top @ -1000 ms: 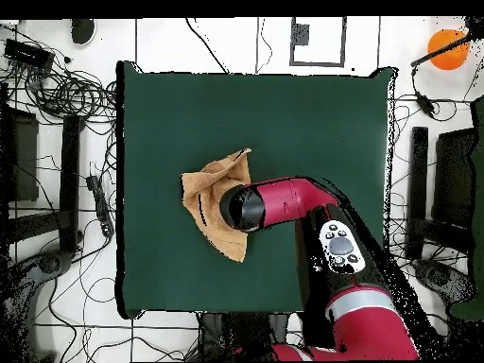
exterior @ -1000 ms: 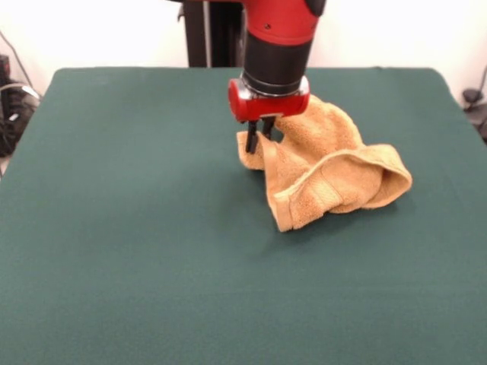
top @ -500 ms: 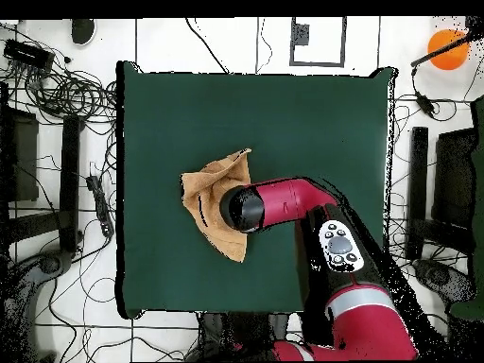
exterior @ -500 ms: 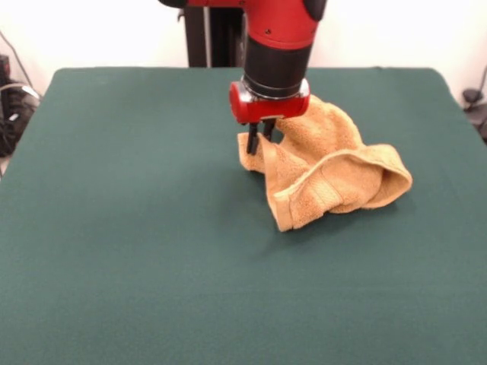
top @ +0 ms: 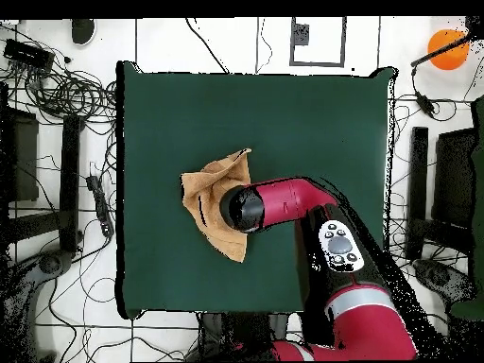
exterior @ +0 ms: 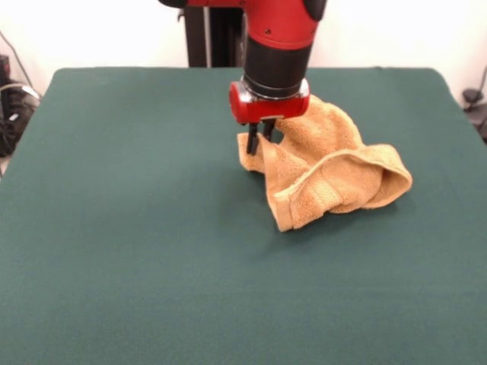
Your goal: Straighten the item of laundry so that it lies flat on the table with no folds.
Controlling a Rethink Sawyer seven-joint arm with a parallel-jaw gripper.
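The item of laundry (exterior: 327, 171) is a golden-orange towel, crumpled in raised folds on the green table (exterior: 137, 228), right of centre in the front view. My gripper (exterior: 257, 143) comes straight down over the towel's left corner. Its two dark fingers stand close together and pinch the towel's hem, holding that corner a little off the table. A hemmed end with a woven band points toward the front edge. In the overhead view the towel (top: 210, 192) lies left of centre on the table (top: 312, 123), and the red arm's wrist (top: 244, 208) hides the gripper.
Cables and dark equipment (top: 57, 95) lie on the floor around the table in the overhead view. An orange round object (top: 446, 47) sits at the top right corner. The arm (top: 331, 246) crosses the table's lower right part.
The gripper has hardly moved in the front view. The towel keeps the same shape and place.
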